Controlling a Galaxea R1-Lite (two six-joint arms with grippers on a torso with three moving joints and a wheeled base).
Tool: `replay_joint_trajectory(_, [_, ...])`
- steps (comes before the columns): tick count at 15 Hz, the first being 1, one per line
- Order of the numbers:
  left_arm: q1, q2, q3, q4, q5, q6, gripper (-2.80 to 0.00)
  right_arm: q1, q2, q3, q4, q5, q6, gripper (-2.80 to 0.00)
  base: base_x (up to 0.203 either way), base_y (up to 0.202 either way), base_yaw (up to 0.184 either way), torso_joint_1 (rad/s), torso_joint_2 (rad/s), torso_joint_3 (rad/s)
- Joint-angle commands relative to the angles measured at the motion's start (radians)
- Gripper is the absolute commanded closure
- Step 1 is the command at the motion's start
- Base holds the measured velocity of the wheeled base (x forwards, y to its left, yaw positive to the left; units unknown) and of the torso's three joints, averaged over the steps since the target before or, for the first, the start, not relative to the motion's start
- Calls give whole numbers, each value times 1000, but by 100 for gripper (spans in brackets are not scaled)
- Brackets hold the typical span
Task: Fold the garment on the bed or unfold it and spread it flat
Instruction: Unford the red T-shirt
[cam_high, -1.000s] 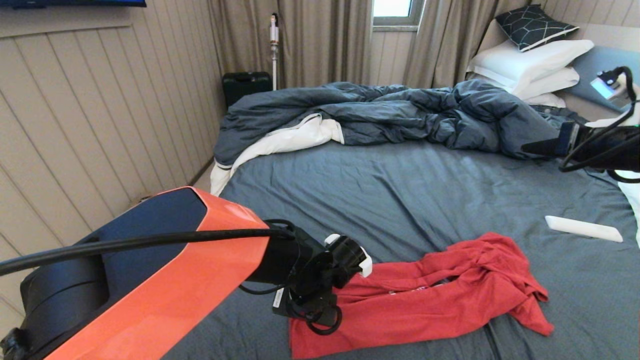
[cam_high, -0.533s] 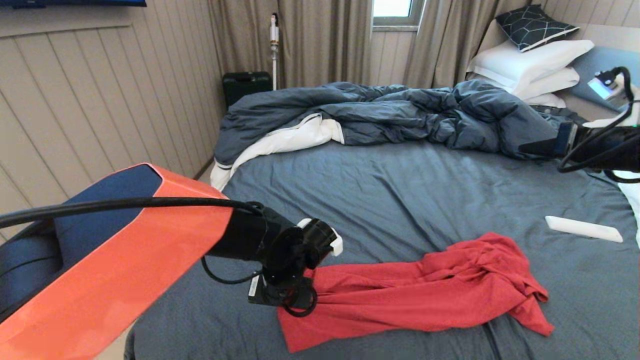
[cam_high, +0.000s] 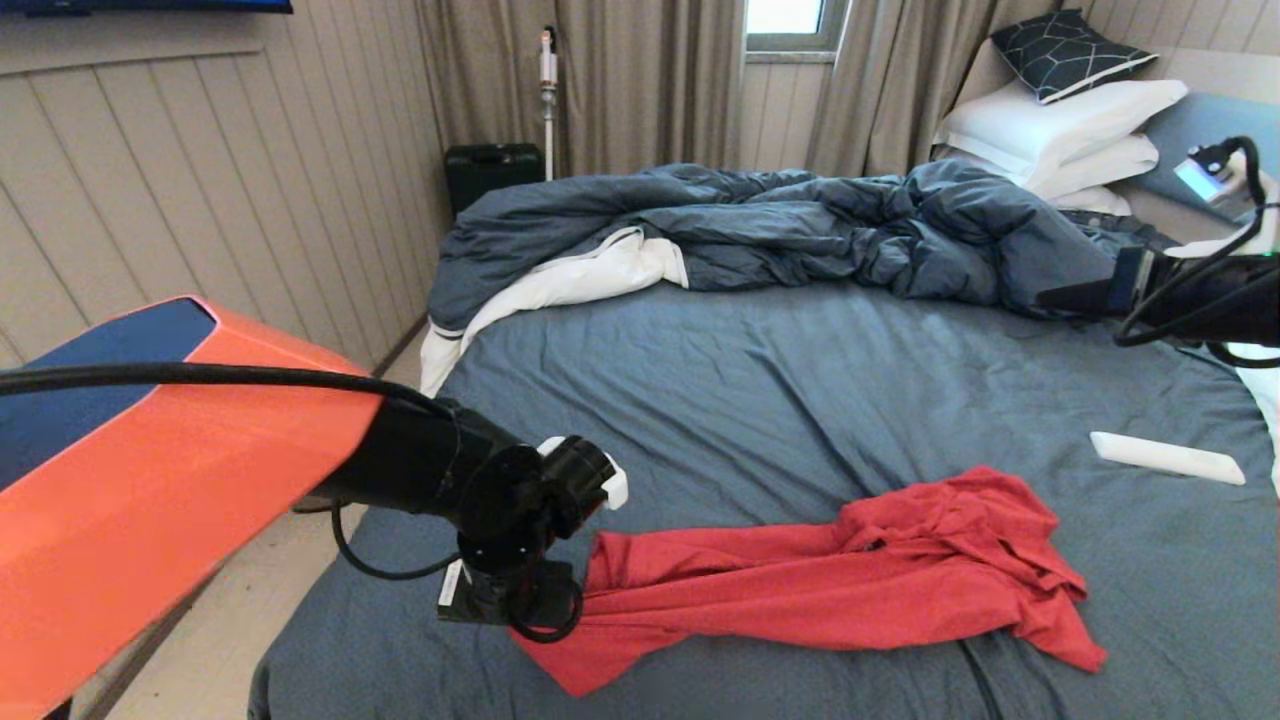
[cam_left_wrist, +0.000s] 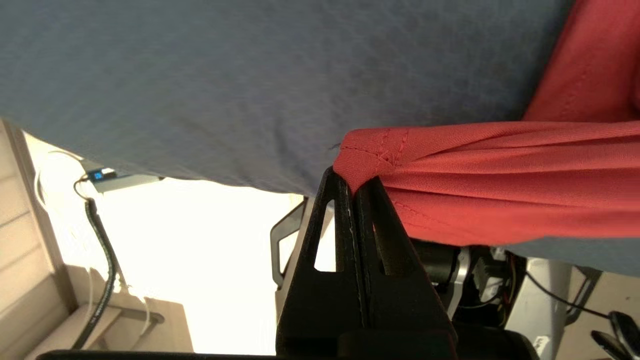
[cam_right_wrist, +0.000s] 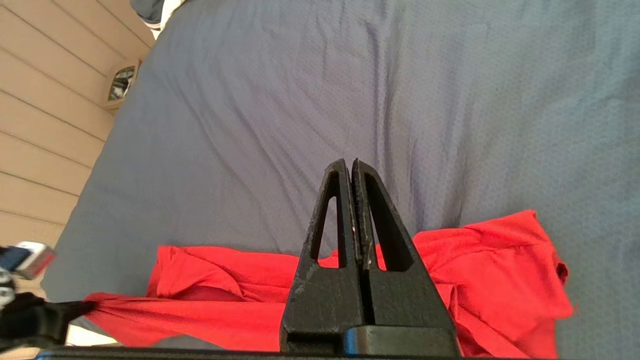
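Observation:
The garment (cam_high: 850, 580), a red T-shirt, lies stretched in a long rumpled band across the near part of the bed (cam_high: 800, 380). My left gripper (cam_high: 565, 600) is at the shirt's left end, near the bed's left edge. In the left wrist view the left gripper (cam_left_wrist: 354, 179) is shut on a stitched hem corner of the garment (cam_left_wrist: 500, 170), and the cloth is pulled taut from it. My right gripper (cam_high: 1050, 297) hovers at the far right above the bed, shut and empty. The right wrist view shows that gripper (cam_right_wrist: 350, 164) well apart from the garment (cam_right_wrist: 500, 265) below. The shirt's print is hidden.
A rumpled dark blue duvet (cam_high: 780, 225) with white lining lies across the far side of the bed, and white pillows (cam_high: 1060, 130) are stacked at the far right. A flat white object (cam_high: 1165, 457) lies on the sheet right of the shirt. A black case (cam_high: 490, 170) stands by the curtains.
My left gripper has moved left toward the bed's left edge with the hem in it, dragging the shirt's left end along and stretching it longer. The right arm has stayed put.

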Motion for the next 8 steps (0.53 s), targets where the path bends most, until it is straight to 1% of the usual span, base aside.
replay_joint_trajectory(1, [8,-30,9,4,2,-2,0,-1,6,0,1,4,1,0,0,0,0,0,0,0])
replay_joint_trajectory(3, [-1,-42,8,2,-1,-2,0,1,14,0,1,2,-1,0,0,0,0,0,0,0])
replay_joint_trajectory(4, [-24,-44,5,2,-2,-3,0,1,18,-1,1,2,-1,0,0,0,0,0,0,0])
replay_joint_trajectory(8, [-174,-70,14,11,-3,-5,0,-2,21,-9,1,2,-1,0,0,0,0,0,0,0])
